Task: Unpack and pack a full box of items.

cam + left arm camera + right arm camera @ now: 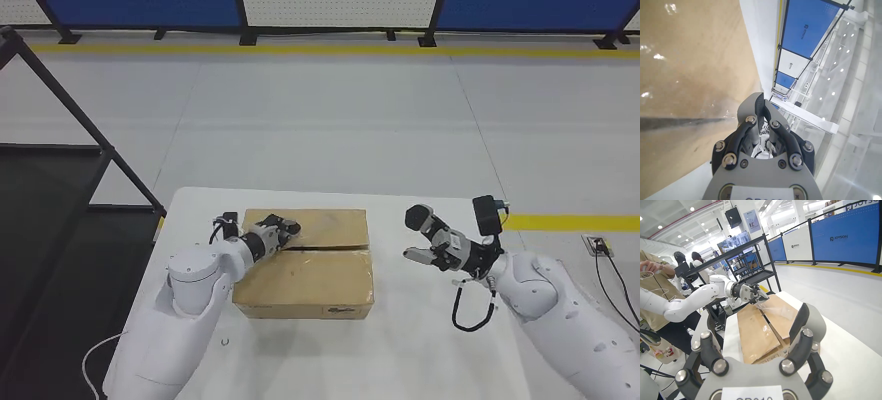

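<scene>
place: factory-floor robot lab | cues: blue partition panels, yellow floor line, black rack

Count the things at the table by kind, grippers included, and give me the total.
Cardboard box: 1
Clear film over the box top: 1
Grippers: 2 (left gripper, right gripper)
Total: 4
</scene>
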{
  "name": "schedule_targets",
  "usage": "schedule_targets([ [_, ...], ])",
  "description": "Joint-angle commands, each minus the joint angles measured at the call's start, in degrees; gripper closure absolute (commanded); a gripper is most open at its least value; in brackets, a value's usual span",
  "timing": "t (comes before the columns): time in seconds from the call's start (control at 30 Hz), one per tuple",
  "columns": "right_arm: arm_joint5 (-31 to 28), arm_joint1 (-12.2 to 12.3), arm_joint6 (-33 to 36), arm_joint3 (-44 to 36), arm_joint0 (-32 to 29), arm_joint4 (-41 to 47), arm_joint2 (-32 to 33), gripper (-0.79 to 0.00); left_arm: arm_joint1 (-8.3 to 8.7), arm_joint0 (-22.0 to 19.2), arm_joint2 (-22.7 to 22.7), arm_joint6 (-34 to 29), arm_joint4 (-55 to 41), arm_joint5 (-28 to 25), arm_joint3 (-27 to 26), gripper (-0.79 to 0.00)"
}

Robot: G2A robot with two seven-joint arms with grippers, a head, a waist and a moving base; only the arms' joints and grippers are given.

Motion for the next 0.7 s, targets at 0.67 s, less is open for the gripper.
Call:
schedule_targets([
  [0.67, 0.0, 5.5, -29.1, 4.1, 6.3, -14.5, -17.6, -0.785, -2.08, -1.8, 11.4, 2.0, 8.2, -0.7, -1.6, 0.0],
])
